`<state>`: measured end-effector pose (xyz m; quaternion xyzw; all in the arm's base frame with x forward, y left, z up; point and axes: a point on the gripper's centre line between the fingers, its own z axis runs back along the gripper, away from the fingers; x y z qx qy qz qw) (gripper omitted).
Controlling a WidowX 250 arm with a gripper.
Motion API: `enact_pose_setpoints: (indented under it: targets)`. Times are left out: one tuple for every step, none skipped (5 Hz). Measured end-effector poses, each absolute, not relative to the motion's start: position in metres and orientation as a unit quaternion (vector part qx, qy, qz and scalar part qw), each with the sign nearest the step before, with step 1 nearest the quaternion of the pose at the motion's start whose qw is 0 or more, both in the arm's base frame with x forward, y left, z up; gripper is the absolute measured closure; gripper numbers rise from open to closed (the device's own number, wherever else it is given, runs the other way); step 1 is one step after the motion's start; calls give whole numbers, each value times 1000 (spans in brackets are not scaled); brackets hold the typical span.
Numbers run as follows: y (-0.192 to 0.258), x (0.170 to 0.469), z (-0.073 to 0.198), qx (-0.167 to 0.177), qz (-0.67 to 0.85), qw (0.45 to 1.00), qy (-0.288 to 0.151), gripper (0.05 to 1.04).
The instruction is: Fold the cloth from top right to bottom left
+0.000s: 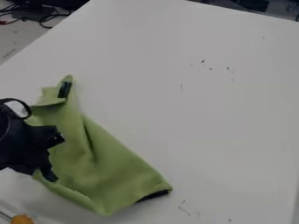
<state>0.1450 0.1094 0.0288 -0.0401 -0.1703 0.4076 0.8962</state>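
My gripper (56, 158) is at the left side of the view, over the left part of the green cloth (114, 168). Its two fingers stand apart, so it is open, and whether it touches the cloth is unclear. The cloth lies rumpled on the table, running from a narrow tip at the upper left down to a corner at the lower right. A dark patch shows near the upper tip and a dark strip along the lower right edge. The gripper and arm hide part of its left side.
The white table (198, 113) extends to the right, with small dark marks on its surface. An orange object (22, 219) sits at the bottom left corner. Dark cables (43, 17) lie beyond the table's upper left edge.
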Motion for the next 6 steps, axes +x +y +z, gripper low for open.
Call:
enact_pose_setpoints:
  targets:
    - [112, 145, 28, -35, 394, 905, -155, 497]
    - [111, 145, 36, -19, 382, 914, -137, 198]
    - [107, 147, 52, 11, 362, 926, -102, 75]
    - [104, 152, 63, 26, 340, 936, -81, 81]
    - [100, 158, 70, 28, 334, 939, -76, 83]
    - [99, 162, 71, 33, 334, 938, -88, 83]
